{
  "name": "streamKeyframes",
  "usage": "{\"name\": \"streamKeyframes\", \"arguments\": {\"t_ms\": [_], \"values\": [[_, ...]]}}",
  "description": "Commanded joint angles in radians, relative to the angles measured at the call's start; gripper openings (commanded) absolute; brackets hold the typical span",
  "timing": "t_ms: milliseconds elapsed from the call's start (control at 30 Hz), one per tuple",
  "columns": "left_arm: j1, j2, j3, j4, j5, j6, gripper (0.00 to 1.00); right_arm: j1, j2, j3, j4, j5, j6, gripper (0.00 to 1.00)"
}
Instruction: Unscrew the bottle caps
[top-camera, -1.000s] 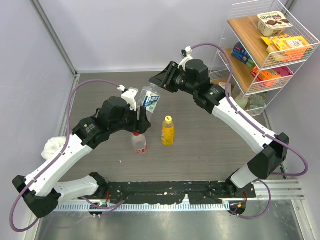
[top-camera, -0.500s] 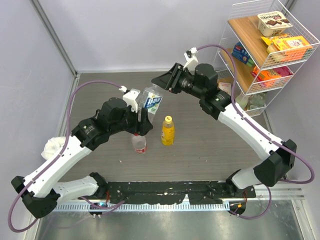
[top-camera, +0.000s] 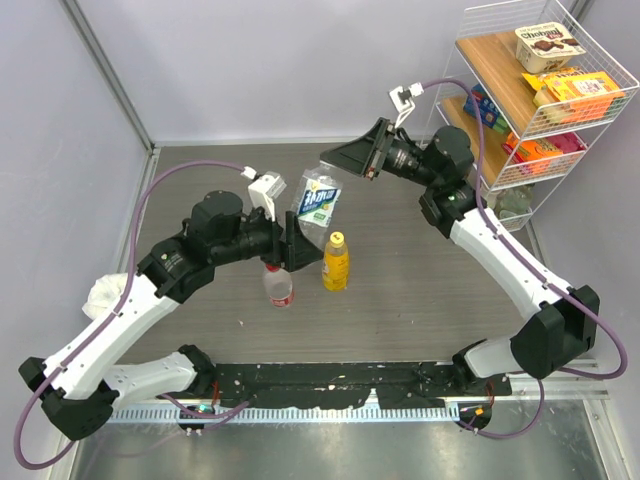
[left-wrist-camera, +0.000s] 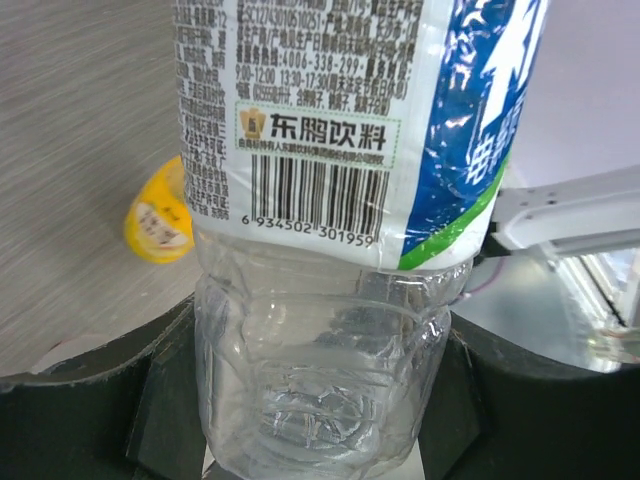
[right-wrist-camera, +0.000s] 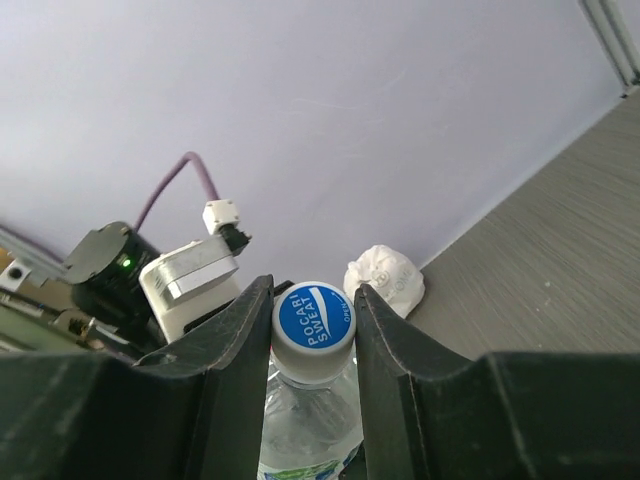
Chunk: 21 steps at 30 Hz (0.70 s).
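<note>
My left gripper (top-camera: 288, 243) is shut on the base of the clear bottle with the blue-white label (top-camera: 318, 203), held tilted above the table; its label fills the left wrist view (left-wrist-camera: 330, 130). My right gripper (top-camera: 335, 163) is shut on its white-blue cap (right-wrist-camera: 313, 321), a finger pressing each side. The yellow-orange bottle (top-camera: 336, 262) with its yellow cap (top-camera: 337, 239) stands on the table and shows in the left wrist view (left-wrist-camera: 158, 212). The clear bottle with the red label (top-camera: 279, 287) and its red cap (top-camera: 272, 267) stands to its left.
A white wire shelf rack (top-camera: 530, 95) with boxed snacks stands at the back right. A crumpled white cloth (top-camera: 105, 293) lies at the left, seen also in the right wrist view (right-wrist-camera: 383, 278). A grey wall runs along the back.
Both arms have shifted right with the blue-labelled bottle, which is more upright now. The right arm has stretched out and its gripper has stayed on the cap.
</note>
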Motion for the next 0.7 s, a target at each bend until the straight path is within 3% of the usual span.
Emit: {"name": "streamKeyframes", "arguments": {"t_ms": [0,267,333,467,633,667], "values": [[0.005,-0.032,-0.004,0.219,0.206,-0.106,0.21,-0.007,-0.041,0.020,0.243,-0.197,0.043,0.02],[0.005,-0.057,-0.076,0.517,0.440,-0.266,0.19,-0.026,0.037,-0.009,0.877,-0.312,0.500,0.02],[0.005,-0.055,-0.085,0.563,0.470,-0.287,0.19,-0.027,0.053,0.008,0.898,-0.317,0.532,0.02],[0.005,-0.060,-0.087,0.540,0.446,-0.269,0.19,-0.029,0.024,0.020,0.665,-0.310,0.370,0.02],[0.005,-0.062,-0.085,0.488,0.398,-0.237,0.18,-0.032,-0.030,0.095,0.115,-0.217,0.001,0.02],[0.005,-0.060,-0.085,0.474,0.391,-0.231,0.18,-0.032,-0.033,0.107,0.091,-0.209,-0.018,0.07]]}}
